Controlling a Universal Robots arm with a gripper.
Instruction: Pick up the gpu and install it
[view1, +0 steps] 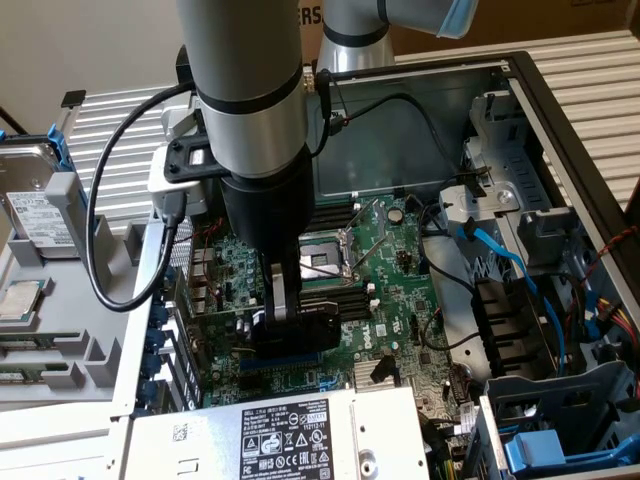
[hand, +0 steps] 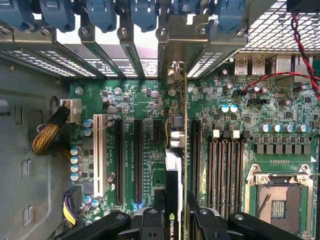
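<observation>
My gripper (view1: 284, 305) is down inside the open computer case, shut on the gpu (view1: 305, 328). The card stands on edge over the green motherboard (view1: 400, 250), near the case's rear wall. In the wrist view the gpu (hand: 174, 170) is seen edge-on. Its black cooler with a green logo sits between my fingers (hand: 150, 225), and its thin green board runs to the silver bracket (hand: 176, 47) at the rear slot openings. It lines up with the expansion slots beside the black slot (hand: 137, 160). I cannot tell whether it is seated in a slot.
A white slot (hand: 97, 155) and memory slots (hand: 227, 165) flank the card, with the CPU socket (hand: 280, 200) beyond. Blue clips (hand: 102, 12) line the rear. In the exterior view, a power supply (view1: 290, 435) sits in front, blue cables (view1: 520, 280) to the right and a hard drive (view1: 40, 200) to the left.
</observation>
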